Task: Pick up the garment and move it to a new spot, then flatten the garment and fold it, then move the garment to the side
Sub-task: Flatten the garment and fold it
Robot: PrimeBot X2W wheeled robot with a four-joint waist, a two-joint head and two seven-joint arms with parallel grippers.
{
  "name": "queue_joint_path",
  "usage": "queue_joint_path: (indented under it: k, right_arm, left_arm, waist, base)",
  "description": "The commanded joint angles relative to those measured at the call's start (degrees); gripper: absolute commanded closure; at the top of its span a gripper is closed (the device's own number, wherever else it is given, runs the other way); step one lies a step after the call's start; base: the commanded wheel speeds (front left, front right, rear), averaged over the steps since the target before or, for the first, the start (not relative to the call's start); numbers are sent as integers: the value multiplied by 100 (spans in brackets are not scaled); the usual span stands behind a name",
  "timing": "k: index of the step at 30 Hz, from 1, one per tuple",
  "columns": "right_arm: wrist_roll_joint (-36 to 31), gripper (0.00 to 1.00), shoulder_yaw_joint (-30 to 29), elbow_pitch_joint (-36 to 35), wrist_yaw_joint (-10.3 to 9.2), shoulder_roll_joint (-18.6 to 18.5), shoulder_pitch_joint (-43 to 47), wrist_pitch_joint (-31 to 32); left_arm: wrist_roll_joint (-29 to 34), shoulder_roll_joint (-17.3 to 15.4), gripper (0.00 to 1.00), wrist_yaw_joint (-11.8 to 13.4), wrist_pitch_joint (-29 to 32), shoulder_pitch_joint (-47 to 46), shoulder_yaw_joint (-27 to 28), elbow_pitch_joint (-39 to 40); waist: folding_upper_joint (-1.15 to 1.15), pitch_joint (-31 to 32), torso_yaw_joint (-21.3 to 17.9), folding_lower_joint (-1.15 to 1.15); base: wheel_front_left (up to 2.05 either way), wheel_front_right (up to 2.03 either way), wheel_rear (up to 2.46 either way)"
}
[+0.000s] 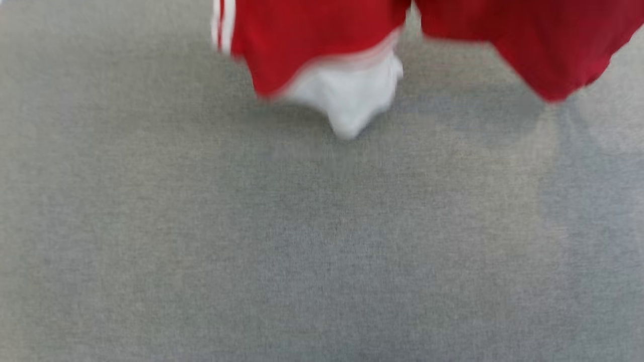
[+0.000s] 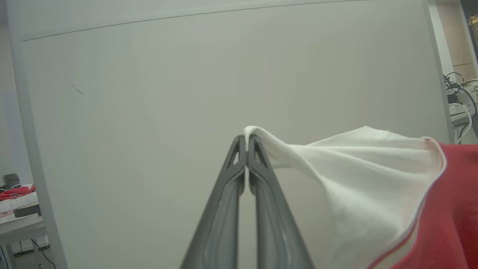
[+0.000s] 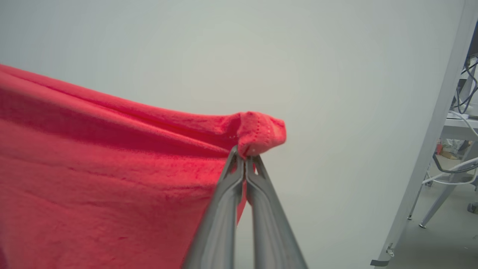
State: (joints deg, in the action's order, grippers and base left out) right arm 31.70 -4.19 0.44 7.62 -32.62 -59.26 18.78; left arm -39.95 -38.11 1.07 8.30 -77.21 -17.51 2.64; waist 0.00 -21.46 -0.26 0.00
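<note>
The garment (image 1: 322, 45), red with a white sleeve and white stripes, hangs in the air along the top of the head view, above the grey table surface (image 1: 302, 251). Its white sleeve tip dangles lowest, near the middle. In the left wrist view my left gripper (image 2: 246, 140) is shut on the edge of the garment's white sleeve (image 2: 358, 179), which drapes off to the right. In the right wrist view my right gripper (image 3: 244, 155) is shut on a bunched red corner of the garment (image 3: 112, 179), whose cloth stretches away to the left.
A pale wall panel (image 2: 186, 93) stands behind both grippers. A side table with red cloth and papers (image 2: 16, 203) shows at the far left of the left wrist view. Table legs and cables (image 3: 448, 168) stand at the right of the right wrist view.
</note>
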Motion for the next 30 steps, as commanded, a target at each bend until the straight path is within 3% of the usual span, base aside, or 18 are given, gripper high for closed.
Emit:
queue_joint_path:
  k: [1, 7, 8, 16, 24, 30]
  right_arm:
    - [-139, 100, 65, 275, -13, -33, -381, -137]
    - [-584, 100, 509, 1513, -13, 265, -1860, -763]
    - [-940, 100, 723, 2395, -13, 594, -2737, -1347]
    - [-1496, 100, 741, 3885, -13, 1198, -3969, -2499]
    - [-1502, 100, 1009, 4710, -13, 1381, -4025, -3052]
    - [-1227, 100, 1371, 4905, -13, 1203, -3267, -3289]
  left_arm:
    - [153, -27, 100, -80, -64, -431, -7, -362]
    - [690, 117, 100, -459, -449, -1904, -269, -1923]
    - [1019, 267, 100, -572, -843, -2848, -408, -2975]
    - [1293, 684, 100, -665, -1966, -3950, -504, -4465]
    - [1079, 1135, 100, -818, -2318, -3454, -585, -4878]
    - [840, 1528, 100, -849, -2328, -1666, -26, -3923]
  waist:
    - [0, -917, -47, 0]
    - [0, -1575, -218, 0]
    - [0, -1908, -353, 0]
    - [0, -2303, -350, 0]
    - [0, -2460, -167, 0]
    - [0, -2267, 10, 0]
  base:
    - [0, 0, 0]
    - [0, 0, 0]
    - [0, 0, 0]
    - [0, 0, 0]
    - [0, 0, 0]
    - [0, 0, 0]
